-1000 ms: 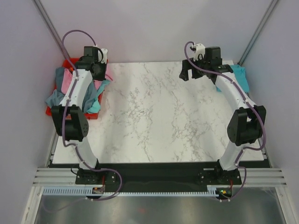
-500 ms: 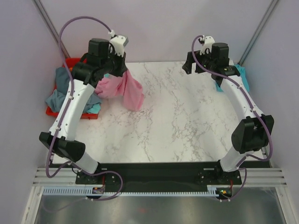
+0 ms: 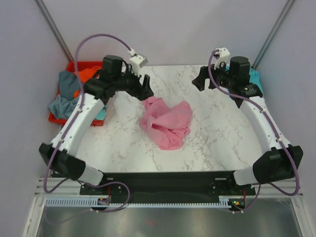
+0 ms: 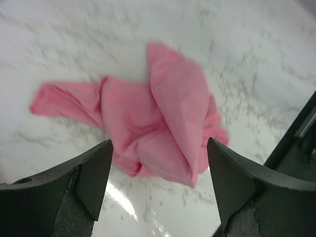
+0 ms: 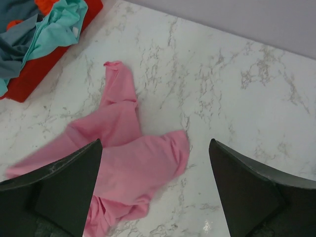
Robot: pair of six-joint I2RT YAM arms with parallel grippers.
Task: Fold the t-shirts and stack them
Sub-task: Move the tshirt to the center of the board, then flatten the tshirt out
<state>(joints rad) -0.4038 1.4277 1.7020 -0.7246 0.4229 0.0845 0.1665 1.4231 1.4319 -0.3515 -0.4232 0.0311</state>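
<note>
On our marble table (image 3: 222, 133) the pink t-shirt (image 3: 167, 122) lay crumpled near the middle. Half a second before, it had hung from our left gripper (image 4: 159, 144) beside the red bin (image 3: 81, 63). We judged that spreading it flat came next. Other t-shirts (image 3: 66, 91) stayed heaped in the bin. The left gripper and right gripper (image 5: 155, 143) hovered with jaws spread, holding nothing.

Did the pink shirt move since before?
Yes. The pink t-shirt moved right, away from the red bin, onto the middle of the table.
</note>
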